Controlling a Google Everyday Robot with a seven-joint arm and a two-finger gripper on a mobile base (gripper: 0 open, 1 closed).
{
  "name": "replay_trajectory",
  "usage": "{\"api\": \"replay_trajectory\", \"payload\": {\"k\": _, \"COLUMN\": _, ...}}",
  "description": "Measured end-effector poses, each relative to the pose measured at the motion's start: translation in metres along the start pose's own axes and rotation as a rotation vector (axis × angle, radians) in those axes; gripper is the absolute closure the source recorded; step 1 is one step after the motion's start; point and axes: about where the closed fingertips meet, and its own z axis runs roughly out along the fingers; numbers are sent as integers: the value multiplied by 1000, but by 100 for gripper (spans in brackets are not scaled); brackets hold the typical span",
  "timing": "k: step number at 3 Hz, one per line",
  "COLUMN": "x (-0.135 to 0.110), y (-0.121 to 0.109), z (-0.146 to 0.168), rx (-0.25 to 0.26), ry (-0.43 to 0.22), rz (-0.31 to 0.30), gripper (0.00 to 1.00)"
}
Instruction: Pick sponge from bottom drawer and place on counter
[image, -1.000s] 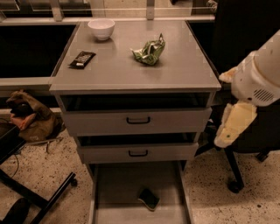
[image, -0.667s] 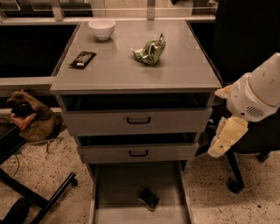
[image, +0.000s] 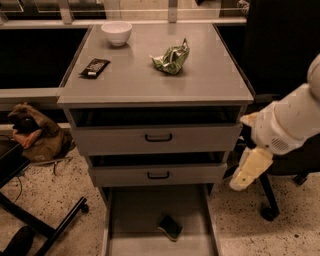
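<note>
The sponge (image: 171, 227), a small dark green pad with a tan edge, lies tilted on the floor of the open bottom drawer (image: 135, 220), near its middle. The grey counter (image: 210, 80) tops the cabinet above it. My gripper (image: 250, 169), cream-coloured, hangs from the white arm to the right of the cabinet. It is level with the middle drawer, well above and to the right of the sponge, and holds nothing I can see.
On the counter stand a white bowl (image: 116, 32), a flat black wrapper (image: 95, 67) and a crumpled green foil bag (image: 171, 59). Two upper drawers with black handles (image: 158, 137) stand slightly open. A brown bag (image: 32, 132) and chair legs (image: 45, 225) are on the left, and a black chair (image: 280, 165) on the right.
The arm and gripper have moved down and to the left, closer to the cabinet's right side. The sponge and the things on the counter have not moved.
</note>
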Motion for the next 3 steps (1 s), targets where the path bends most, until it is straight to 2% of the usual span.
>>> {"api": "replay_trajectory", "payload": {"k": 1, "x": 22, "y": 23, "z": 83, "rx": -59, "ry": -69, "rz": 45, "gripper": 0}}
{"api": "replay_trajectory", "payload": {"k": 2, "x": 29, "y": 26, "z": 150, "rx": -51, "ry": -151, "rz": 83, "gripper": 0}}
{"api": "replay_trajectory", "payload": {"k": 3, "x": 29, "y": 26, "z": 150, "rx": -51, "ry": -151, "rz": 83, "gripper": 0}}
